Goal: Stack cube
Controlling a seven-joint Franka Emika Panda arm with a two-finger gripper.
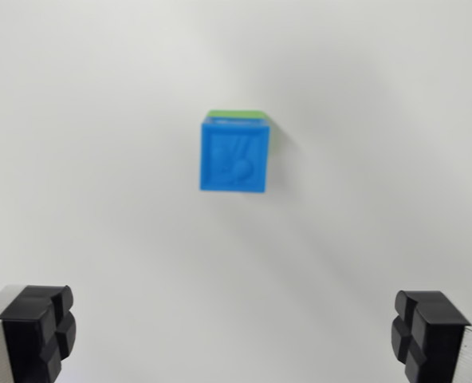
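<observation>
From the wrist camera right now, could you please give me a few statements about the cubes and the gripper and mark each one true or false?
1. The blue cube sits on top of the green cube. True.
2. The gripper is closed on the blue cube. False: its fingers stand wide apart at the bottom corners of the view, holding nothing.
3. Only a thin green edge shows past the blue cube. True.
4. A red cube lies beside the stack. False: only the blue and green cubes are visible on the white surface.
5. The blue cube's top face is smooth. False: it carries a raised relief.
</observation>
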